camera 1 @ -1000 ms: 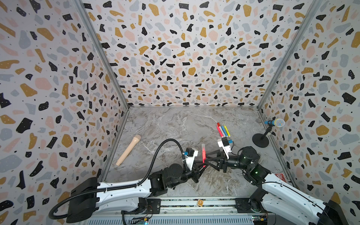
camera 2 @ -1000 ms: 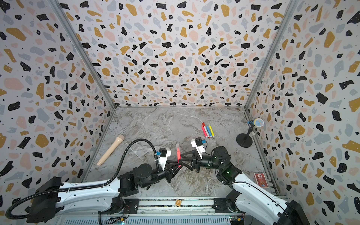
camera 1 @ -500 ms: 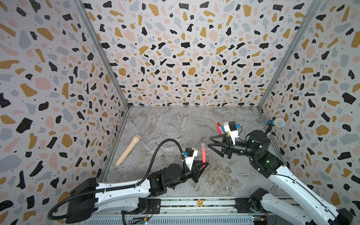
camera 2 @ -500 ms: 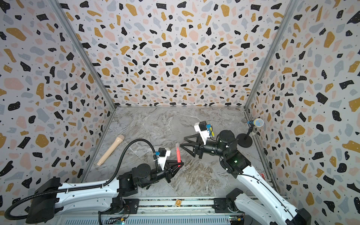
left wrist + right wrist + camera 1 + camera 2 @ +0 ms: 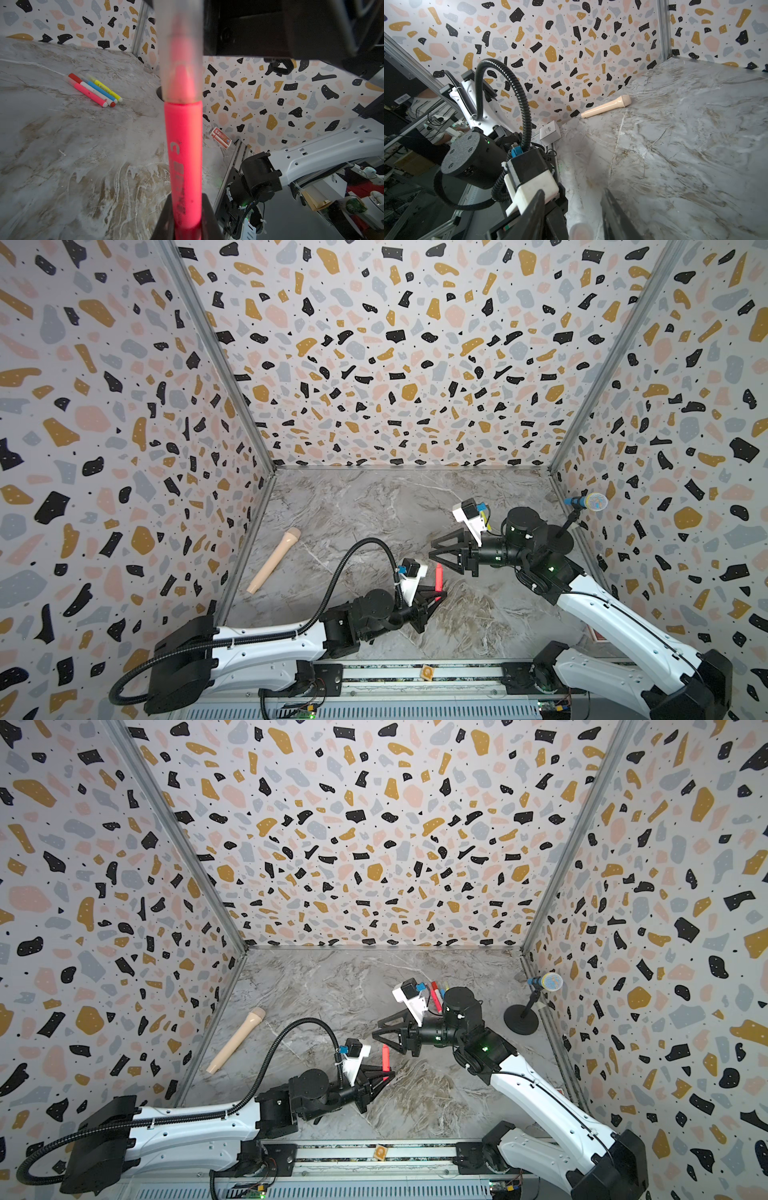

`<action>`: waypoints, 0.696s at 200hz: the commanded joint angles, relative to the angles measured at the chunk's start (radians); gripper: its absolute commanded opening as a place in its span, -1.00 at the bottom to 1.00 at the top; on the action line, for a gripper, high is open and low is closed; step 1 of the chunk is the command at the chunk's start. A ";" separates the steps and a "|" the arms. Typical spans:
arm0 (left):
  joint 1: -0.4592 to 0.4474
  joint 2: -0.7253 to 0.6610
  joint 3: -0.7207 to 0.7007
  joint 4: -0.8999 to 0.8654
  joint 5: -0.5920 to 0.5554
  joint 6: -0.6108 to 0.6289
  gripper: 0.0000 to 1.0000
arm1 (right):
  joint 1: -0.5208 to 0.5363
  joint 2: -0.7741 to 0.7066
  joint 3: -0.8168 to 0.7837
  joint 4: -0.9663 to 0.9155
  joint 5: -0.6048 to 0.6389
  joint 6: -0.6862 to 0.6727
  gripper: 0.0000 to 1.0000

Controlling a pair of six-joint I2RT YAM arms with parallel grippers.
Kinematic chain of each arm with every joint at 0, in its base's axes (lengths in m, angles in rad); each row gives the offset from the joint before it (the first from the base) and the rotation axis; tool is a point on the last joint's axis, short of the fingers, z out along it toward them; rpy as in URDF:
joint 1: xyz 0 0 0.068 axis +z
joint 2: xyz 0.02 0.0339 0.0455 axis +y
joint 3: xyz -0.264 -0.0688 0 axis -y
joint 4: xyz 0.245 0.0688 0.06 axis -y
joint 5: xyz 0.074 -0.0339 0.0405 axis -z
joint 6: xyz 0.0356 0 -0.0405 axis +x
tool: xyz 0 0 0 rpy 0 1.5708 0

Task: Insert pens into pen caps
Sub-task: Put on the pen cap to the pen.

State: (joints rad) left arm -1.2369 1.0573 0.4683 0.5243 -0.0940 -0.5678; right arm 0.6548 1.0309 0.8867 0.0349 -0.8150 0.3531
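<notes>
My left gripper [image 5: 436,597] [image 5: 384,1076] is shut on the lower end of a neon pink pen [image 5: 437,577] [image 5: 385,1057] and holds it upright above the marble floor. In the left wrist view a clear pen cap [image 5: 180,62] covers the pen's [image 5: 184,149] upper end, above the left gripper [image 5: 186,220]. My right gripper [image 5: 436,553] [image 5: 380,1031] hovers open just above the pen. In the right wrist view the cap's blurred end [image 5: 580,230] shows between the spread fingers of the right gripper [image 5: 574,191], touching neither. Several more pens [image 5: 93,89] [image 5: 435,994] lie together at the back right.
A beige microphone-shaped stick [image 5: 274,560] [image 5: 606,107] lies by the left wall. A blue microphone on a black stand [image 5: 521,1017] is at the right wall. A red card box [image 5: 220,138] and a white box [image 5: 550,133] sit near the front corners. An orange tag [image 5: 427,672] lies on the front rail.
My right gripper left its low spot beside the pen, rose up and back, and now sits above the pen's top with its jaws narrower. The left gripper and pen shifted slightly to the right.
</notes>
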 commanded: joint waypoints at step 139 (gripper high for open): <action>0.004 -0.009 0.041 0.010 0.004 0.024 -1.00 | 0.016 -0.016 -0.035 -0.011 0.015 -0.017 -0.50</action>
State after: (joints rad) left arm -1.2369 1.0645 0.4740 0.5060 -0.0868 -0.5610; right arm 0.6636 1.0309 0.8608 0.0216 -0.7994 0.3393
